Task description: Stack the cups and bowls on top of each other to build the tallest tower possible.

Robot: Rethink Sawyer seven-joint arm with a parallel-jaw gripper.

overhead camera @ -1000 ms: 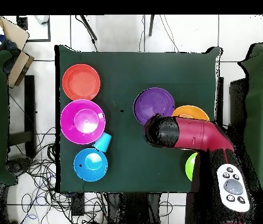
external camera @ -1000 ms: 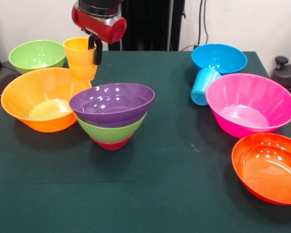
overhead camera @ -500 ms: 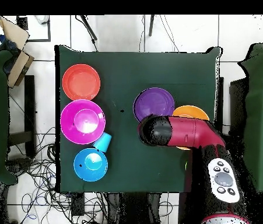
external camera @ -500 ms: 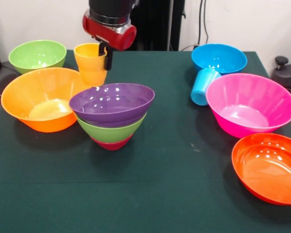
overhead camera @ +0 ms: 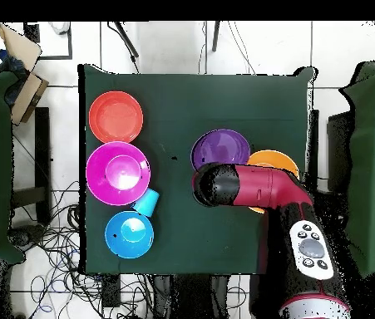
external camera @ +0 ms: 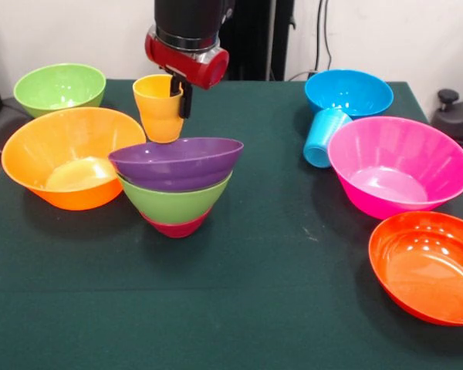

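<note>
The tower (external camera: 176, 185) is a nested stack: purple bowl (external camera: 176, 160) on a green bowl (external camera: 174, 200) on a small crimson bowl (external camera: 176, 226). My gripper (external camera: 179, 94) is shut on the rim of the yellow-orange cup (external camera: 159, 108), which hangs upright just behind and above the purple bowl's far rim. From overhead, the arm's wrist (overhead camera: 215, 186) covers the cup and sits at the edge of the purple bowl (overhead camera: 220, 149). The light blue cup (external camera: 322, 136) lies on its side between the blue bowl (external camera: 348, 92) and the pink bowl (external camera: 398, 166).
A large orange bowl (external camera: 68, 154) stands left of the tower and a green bowl (external camera: 59, 87) sits at the far left corner. The red-orange bowl (external camera: 424, 264) is at the near right. Overhead, the arm crosses the orange bowl (overhead camera: 275, 159).
The gripper has carried the yellow-orange cup rightward in the front view, from above the orange bowl's edge to just behind the purple bowl. The tower looks slightly tilted now.
</note>
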